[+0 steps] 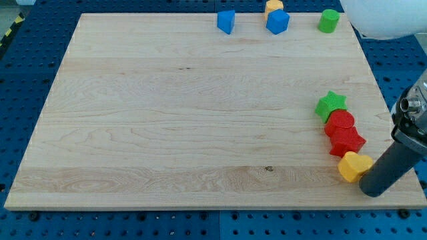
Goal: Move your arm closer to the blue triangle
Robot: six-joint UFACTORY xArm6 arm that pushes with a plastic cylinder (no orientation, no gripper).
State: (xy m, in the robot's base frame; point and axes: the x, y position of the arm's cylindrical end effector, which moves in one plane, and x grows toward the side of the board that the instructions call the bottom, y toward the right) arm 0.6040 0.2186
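The blue triangle (226, 21) sits near the top edge of the wooden board (187, 113), a little right of the middle. My tip (372, 191) is at the view's bottom right, far from it, touching or just beside the right side of a yellow heart-shaped block (353, 167). Above the yellow block lie a red star (348, 141), a red round block (339, 122) and a green star (330, 104), stacked in a close column.
A blue cube (277, 22) and a yellow block (273, 6) behind it stand right of the blue triangle. A green cylinder (328, 21) is at the top right. A white rounded object (387, 17) is off the board's top right corner.
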